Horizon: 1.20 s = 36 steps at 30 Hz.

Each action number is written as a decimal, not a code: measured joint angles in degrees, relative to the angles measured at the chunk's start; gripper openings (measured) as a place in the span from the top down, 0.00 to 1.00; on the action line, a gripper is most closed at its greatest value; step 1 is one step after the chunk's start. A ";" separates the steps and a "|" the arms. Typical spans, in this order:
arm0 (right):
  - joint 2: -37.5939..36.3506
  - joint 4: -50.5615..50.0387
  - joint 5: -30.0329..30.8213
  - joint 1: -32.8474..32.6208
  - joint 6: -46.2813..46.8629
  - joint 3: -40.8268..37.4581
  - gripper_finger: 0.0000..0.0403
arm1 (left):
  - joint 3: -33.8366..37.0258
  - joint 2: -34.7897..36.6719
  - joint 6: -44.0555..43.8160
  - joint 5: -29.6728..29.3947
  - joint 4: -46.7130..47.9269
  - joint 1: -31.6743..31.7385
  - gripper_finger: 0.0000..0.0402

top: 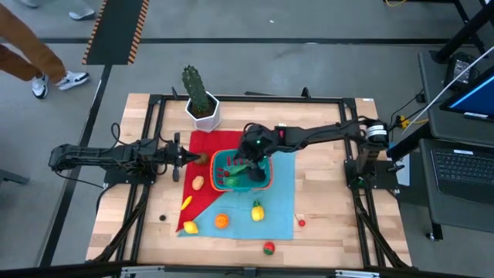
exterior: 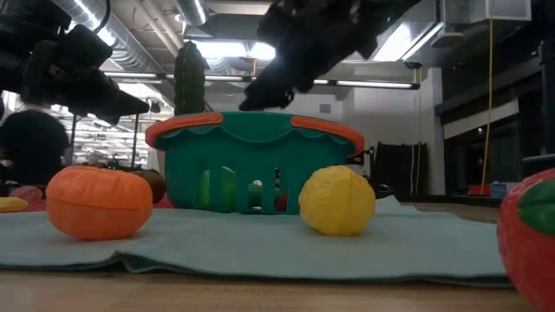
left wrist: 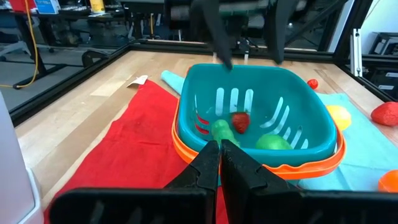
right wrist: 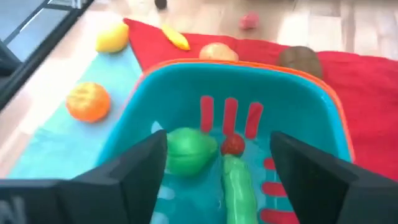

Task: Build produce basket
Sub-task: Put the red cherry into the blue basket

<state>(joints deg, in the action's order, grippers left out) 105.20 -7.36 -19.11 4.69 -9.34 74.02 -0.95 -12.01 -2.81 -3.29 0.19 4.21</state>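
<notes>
Basket [top: 241, 169] on cloths mid-worktop, green and red produce [right wrist: 189, 150] inside | right gripper [right wrist: 217, 163] over basket, jaws open, empty | left gripper [left wrist: 220, 163] beside rim, jaws closed, empty

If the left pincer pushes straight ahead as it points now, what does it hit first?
Most likely the basket: the shut left pincer points at its orange rim, which lies directly ahead. Whether they already touch is unclear.
</notes>
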 joint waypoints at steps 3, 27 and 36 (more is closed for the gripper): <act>-3.56 -4.10 -0.03 0.42 0.04 0.04 0.42 | 0.00 0.00 0.00 0.00 0.00 0.00 0.98; -37.64 -15.98 16.51 -5.31 20.43 -27.24 0.79 | 0.00 -0.02 -1.74 -0.02 -0.02 0.00 0.98; -47.49 -14.50 25.27 -19.26 30.33 -34.76 0.85 | 0.00 -0.02 -6.07 -0.02 -0.19 0.00 0.98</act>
<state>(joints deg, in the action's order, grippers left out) 57.70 -21.86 6.16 -14.57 20.99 39.26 -0.95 -12.03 -8.88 -3.31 -0.01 4.21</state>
